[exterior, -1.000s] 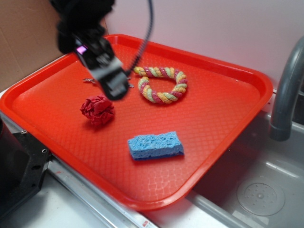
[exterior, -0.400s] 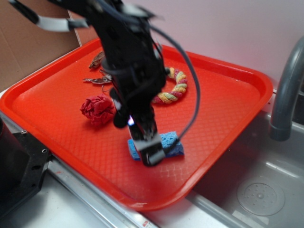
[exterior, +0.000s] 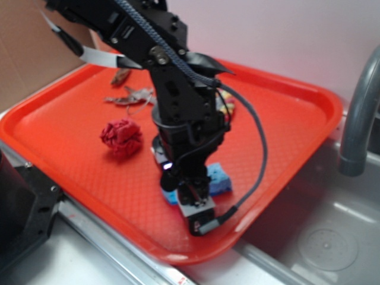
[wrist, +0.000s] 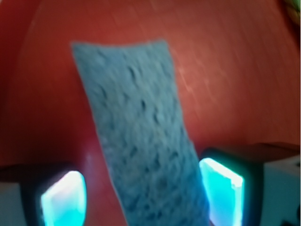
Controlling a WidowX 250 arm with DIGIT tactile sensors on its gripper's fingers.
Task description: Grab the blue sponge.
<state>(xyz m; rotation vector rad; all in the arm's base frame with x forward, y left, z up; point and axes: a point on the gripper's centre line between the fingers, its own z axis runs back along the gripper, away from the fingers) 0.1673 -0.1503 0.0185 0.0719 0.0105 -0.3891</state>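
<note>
The blue sponge [exterior: 218,180] lies on the red tray [exterior: 285,127], mostly covered by my arm. My gripper [exterior: 196,208] is down over it and open. In the wrist view the sponge [wrist: 141,132] runs lengthwise between the two lit pads. The left pad [wrist: 63,200] stands a little apart from its side. The right pad [wrist: 221,188] sits close against the other side, and I cannot tell whether it touches. The sponge rests flat on the tray.
A red wrinkly cloth ball [exterior: 122,138] sits to the left of the arm. Keys [exterior: 127,98] lie at the tray's back, and a bit of the rope ring [exterior: 227,108] shows behind the arm. A grey faucet [exterior: 359,119] and sink [exterior: 320,237] are on the right.
The arm came mostly straight down over the sponge. The open fingers now straddle it. The sponge has stayed where it was.
</note>
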